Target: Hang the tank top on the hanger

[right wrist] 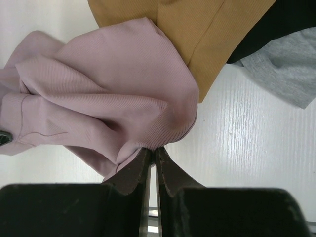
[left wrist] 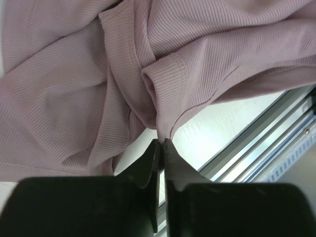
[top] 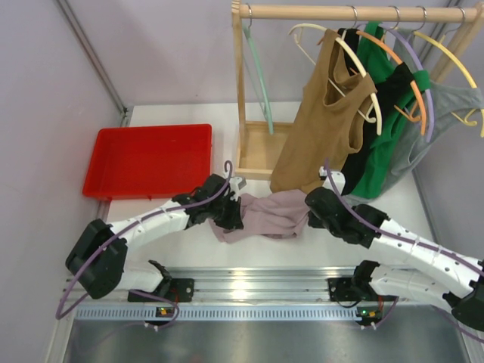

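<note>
The pale mauve tank top (top: 265, 215) lies crumpled on the white table between my two grippers. My left gripper (top: 233, 214) is at its left side, shut on a hemmed fold of the fabric (left wrist: 162, 141); the top fills the left wrist view (left wrist: 74, 74). My right gripper (top: 311, 208) is at its right side, shut on a bunched edge (right wrist: 153, 149) of the top (right wrist: 108, 84). The mint-green hanger (top: 257, 76) hangs at the left end of the wooden rail, bare, apart from both grippers.
A red tray (top: 147, 160) sits at the back left. The wooden rack (top: 261, 155) stands behind the top, with a tan tank top (top: 321, 128), green and black garments (top: 382, 144) and a grey garment (top: 446, 113) hanging. The tan hem (right wrist: 197, 29) hangs behind the mauve top.
</note>
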`<state>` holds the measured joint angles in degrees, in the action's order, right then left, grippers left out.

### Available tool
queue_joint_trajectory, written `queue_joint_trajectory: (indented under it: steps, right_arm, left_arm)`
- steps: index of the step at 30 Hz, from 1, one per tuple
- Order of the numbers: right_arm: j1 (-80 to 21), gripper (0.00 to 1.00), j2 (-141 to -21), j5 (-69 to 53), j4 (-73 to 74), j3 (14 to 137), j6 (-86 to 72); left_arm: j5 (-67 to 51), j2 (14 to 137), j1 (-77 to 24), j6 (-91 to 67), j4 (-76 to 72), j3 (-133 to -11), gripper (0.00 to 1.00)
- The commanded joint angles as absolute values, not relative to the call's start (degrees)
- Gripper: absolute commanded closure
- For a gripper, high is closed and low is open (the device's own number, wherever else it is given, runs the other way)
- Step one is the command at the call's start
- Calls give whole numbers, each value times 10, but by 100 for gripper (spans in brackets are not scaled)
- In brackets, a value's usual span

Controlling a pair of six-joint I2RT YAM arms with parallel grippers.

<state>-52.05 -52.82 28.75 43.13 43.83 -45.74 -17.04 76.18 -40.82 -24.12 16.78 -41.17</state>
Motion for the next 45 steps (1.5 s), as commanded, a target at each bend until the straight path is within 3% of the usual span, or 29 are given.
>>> queue_joint_trajectory:
  steps: [1,11,19,33,40,45]
  right_arm:
    - [-514,94,-523,287,417,477,-445]
    - [-512,96,-516,292,462,603,-394]
    - [-512,96,-562,296,511,821,-307]
    - [-511,97,-679,294,556,1214,-189]
    - [-512,97,-693,281,562,1229,-188]
    - [-512,100,-673,230,594,1096,-244]
  left_arm:
    - [-179,749,-413,-236,166,-443,97]
    - [-197,618,-415,-246,241,-541,100]
    - [-155,512,-415,-271,249,-667,100]
    - [-108,591,-415,-229,291,-1042,100]
    - [-93,604,-415,-243,301,-1057,100]
    - [-47,564,-416,-274,326,-945,100]
